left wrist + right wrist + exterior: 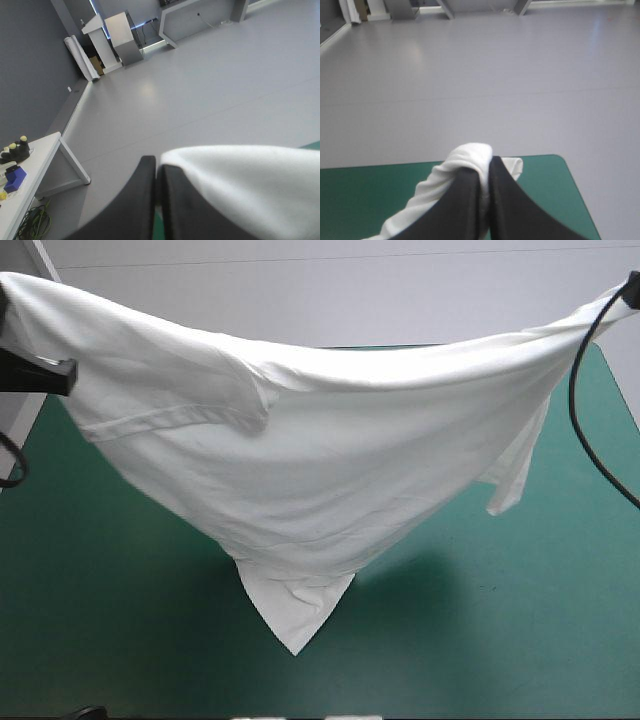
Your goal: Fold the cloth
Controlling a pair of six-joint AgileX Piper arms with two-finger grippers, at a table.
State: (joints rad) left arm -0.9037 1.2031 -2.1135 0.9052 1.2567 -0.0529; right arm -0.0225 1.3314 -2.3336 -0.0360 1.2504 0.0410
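Note:
The white T-shirt [300,470] hangs in the air, stretched wide between both raised arms above the teal-green table [100,620]. Its lowest corner points down toward the table's middle front, and one sleeve dangles at the right. My left gripper [156,167] is shut on the T-shirt; white cloth [240,190] bulges beside its fingers. My right gripper [487,167] is shut on the T-shirt too, with a bunched fold of cloth [467,157] wrapped over its fingertips. In the high view both grippers sit at the upper corners, mostly outside the picture.
The table's far right corner [560,162] lies just beyond my right gripper. A shadow of the hanging shirt falls on the cover [430,580].

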